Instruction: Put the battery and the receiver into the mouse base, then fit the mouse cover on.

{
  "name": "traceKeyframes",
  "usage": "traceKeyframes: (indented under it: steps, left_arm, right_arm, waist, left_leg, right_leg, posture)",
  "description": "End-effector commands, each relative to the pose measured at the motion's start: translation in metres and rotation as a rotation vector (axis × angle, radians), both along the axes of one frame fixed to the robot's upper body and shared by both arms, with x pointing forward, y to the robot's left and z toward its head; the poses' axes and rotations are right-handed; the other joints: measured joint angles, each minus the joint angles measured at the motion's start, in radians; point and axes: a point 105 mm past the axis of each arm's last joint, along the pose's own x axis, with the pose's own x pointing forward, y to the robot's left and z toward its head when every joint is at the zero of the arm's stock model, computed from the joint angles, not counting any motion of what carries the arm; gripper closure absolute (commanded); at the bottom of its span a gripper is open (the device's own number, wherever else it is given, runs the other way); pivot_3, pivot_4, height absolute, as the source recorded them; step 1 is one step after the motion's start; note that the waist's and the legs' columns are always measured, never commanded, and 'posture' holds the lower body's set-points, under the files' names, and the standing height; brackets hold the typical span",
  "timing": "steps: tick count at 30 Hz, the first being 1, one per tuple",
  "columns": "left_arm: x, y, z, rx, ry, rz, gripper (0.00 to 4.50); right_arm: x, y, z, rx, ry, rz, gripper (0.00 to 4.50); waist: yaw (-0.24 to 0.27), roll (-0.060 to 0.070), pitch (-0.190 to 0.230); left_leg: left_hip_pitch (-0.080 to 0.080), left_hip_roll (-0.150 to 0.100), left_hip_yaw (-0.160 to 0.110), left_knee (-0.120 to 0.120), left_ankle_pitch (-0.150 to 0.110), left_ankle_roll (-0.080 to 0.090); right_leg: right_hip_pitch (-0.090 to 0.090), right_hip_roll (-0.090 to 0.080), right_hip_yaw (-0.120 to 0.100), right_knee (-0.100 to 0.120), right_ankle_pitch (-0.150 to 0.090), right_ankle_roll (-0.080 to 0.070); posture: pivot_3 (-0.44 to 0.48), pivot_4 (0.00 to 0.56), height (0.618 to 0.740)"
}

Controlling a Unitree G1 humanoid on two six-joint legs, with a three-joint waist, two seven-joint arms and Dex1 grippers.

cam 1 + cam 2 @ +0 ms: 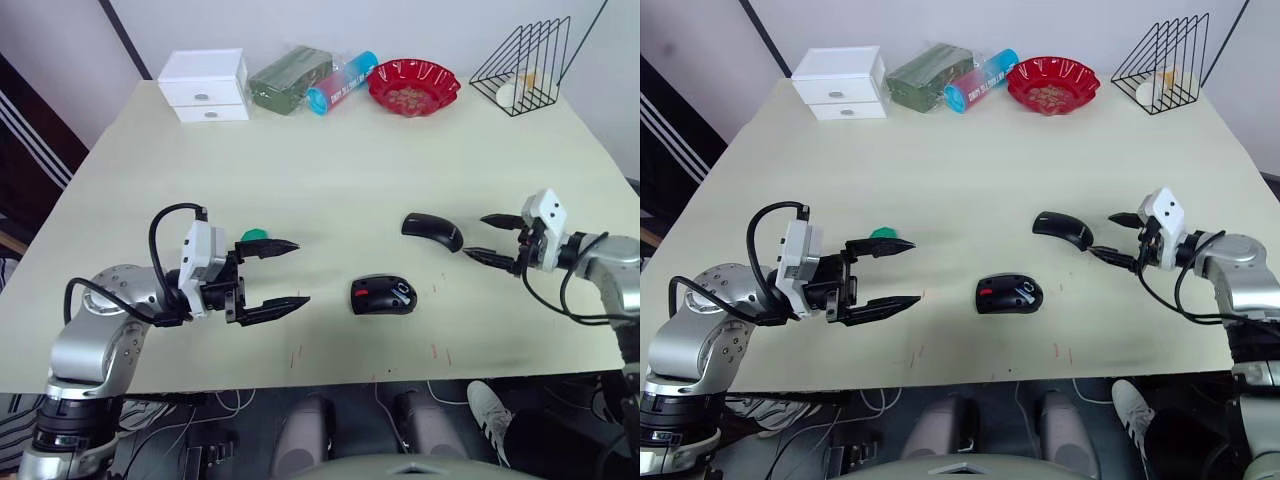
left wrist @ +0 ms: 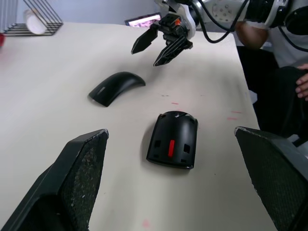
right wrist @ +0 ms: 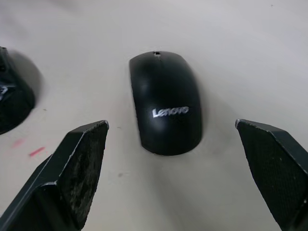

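Observation:
The mouse base point(image 1: 383, 296), a black oval body with a red patch and a pale spot inside, lies near the table's front middle. Behind it and to the right rests the mouse cover point(image 1: 432, 230), a glossy arched shell; the right wrist view shows white lettering on the cover point(image 3: 166, 103). My left gripper point(image 1: 300, 272) hovers open to the left of the base, empty. On the far side, my right gripper point(image 1: 476, 236) stands open just right of the cover, not touching it. The battery and the receiver are out of view as loose parts.
A green disc point(image 1: 254, 236) lies behind my left gripper's upper finger. Along the back edge stand a white drawer box point(image 1: 205, 85), a green packet point(image 1: 290, 78), a blue bottle point(image 1: 343, 80), a red bowl point(image 1: 413, 85) and a wire rack point(image 1: 525, 65). A person point(image 2: 288, 33) sits beyond the right side.

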Motion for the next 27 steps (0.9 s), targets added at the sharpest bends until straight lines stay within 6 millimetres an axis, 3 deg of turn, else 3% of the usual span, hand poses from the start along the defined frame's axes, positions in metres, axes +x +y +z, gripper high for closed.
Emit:
traceKeyframes:
  steps: [1,4,15,17,27]
  left_arm:
    - [-0.005,-0.001,0.013,0.000,-0.051,0.002,0.01]
    - [-0.006,-0.001,0.013,-0.003,-0.052,0.006,0.01]
    - [-0.005,-0.004,0.011,-0.003,-0.051,-0.003,0.01]
    - [-0.005,-0.005,0.012,-0.001,-0.052,-0.006,0.00]
    - [-0.004,-0.007,0.013,0.005,-0.054,-0.011,0.00]
  right_arm:
    - [0.004,0.000,0.004,-0.039,0.009,0.041,0.07]
    - [0.006,0.005,0.001,-0.078,0.014,0.110,0.07]
    - [0.024,0.012,-0.002,-0.101,0.002,0.088,0.07]
    - [0.026,0.015,-0.003,-0.094,0.004,0.087,0.88]
    - [0.029,0.024,-0.008,-0.083,0.032,0.087,0.88]
  waist:
    - [0.002,0.000,0.000]
    - [0.003,0.000,0.001]
    - [0.000,0.000,0.001]
    - [0.000,0.000,0.001]
    - [0.000,0.000,0.001]
  left_leg:
    - [0.000,0.000,0.000,0.000,0.000,0.000]
    - [-0.001,0.000,0.000,0.000,0.000,0.000]
    - [-0.001,0.000,0.000,0.000,0.000,0.000]
    - [-0.001,0.000,0.000,0.000,0.000,0.000]
    - [-0.001,0.000,0.000,-0.001,0.000,0.000]
  right_leg:
    - [0.000,0.000,0.000,0.000,0.000,0.000]
    - [0.000,0.000,0.000,0.000,0.000,0.000]
    - [0.000,0.000,0.000,0.000,0.000,0.000]
    - [0.000,0.000,0.000,0.000,0.000,0.000]
    - [0.000,0.000,-0.001,0.000,0.000,0.000]
  posture:
    - [0.000,0.150,0.740]
    - [0.000,0.150,0.740]
    - [0.000,0.150,0.740]
    - [0.000,0.150,0.740]
    - [0.000,0.150,0.740]
